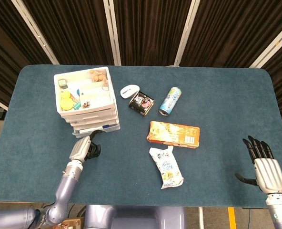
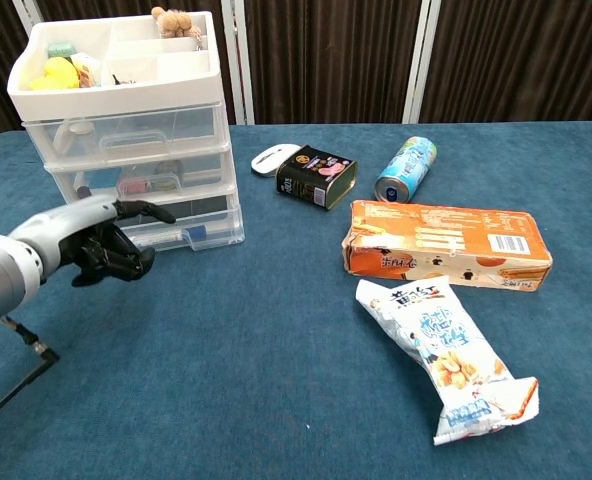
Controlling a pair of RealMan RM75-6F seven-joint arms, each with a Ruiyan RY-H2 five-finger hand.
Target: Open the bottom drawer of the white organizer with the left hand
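Note:
The white organizer (image 1: pixel 86 98) (image 2: pixel 126 120) stands at the back left with a filled top tray and three clear drawers. Its bottom drawer (image 1: pixel 96 128) (image 2: pixel 194 232) sticks out a little past the two above it. My left hand (image 1: pixel 84 149) (image 2: pixel 88 243) is just in front of the drawer, fingers mostly curled. One finger (image 2: pixel 152 212) reaches onto the drawer's front and hooks it. My right hand (image 1: pixel 264 164) hovers at the table's front right, fingers spread, holding nothing; the chest view does not show it.
Right of the organizer lie a white mouse (image 2: pixel 274 156), a dark tin (image 2: pixel 316 177) and a blue can (image 2: pixel 407 169) on its side. An orange box (image 2: pixel 444 243) and a white snack bag (image 2: pixel 444 355) lie mid-table. A black cable (image 2: pixel 16 375) trails under my left arm.

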